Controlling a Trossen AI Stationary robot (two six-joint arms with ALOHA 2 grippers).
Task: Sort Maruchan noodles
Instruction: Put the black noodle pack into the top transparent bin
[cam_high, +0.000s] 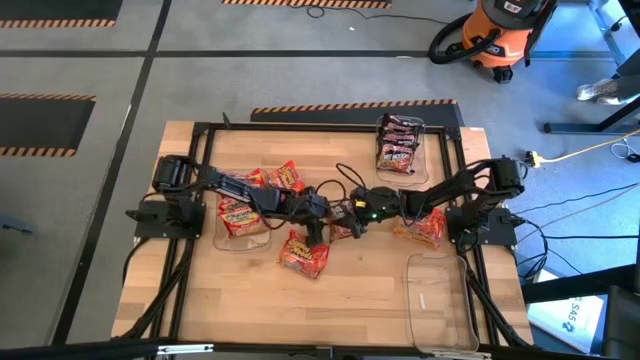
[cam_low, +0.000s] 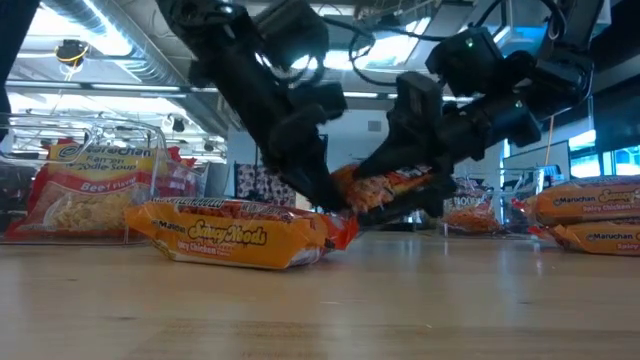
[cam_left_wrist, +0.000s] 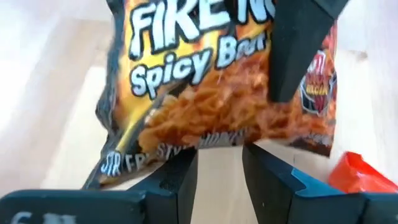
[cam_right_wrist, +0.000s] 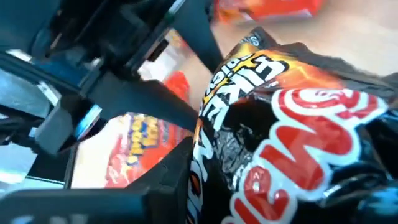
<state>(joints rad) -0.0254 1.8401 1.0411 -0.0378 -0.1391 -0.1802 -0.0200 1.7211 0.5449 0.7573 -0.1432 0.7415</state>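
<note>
Fire noodle packet (cam_left_wrist: 217, 99) between both arms' jaws

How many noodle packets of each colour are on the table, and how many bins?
dark maroon packets: 4, one of them up between the left tool and the right tool
red-and-yellow packets: 4
orange packets: 2
clear bins: 3
Total: 10 packets, 3 bins; some packets overlap, so the packet count is approximate.
</note>
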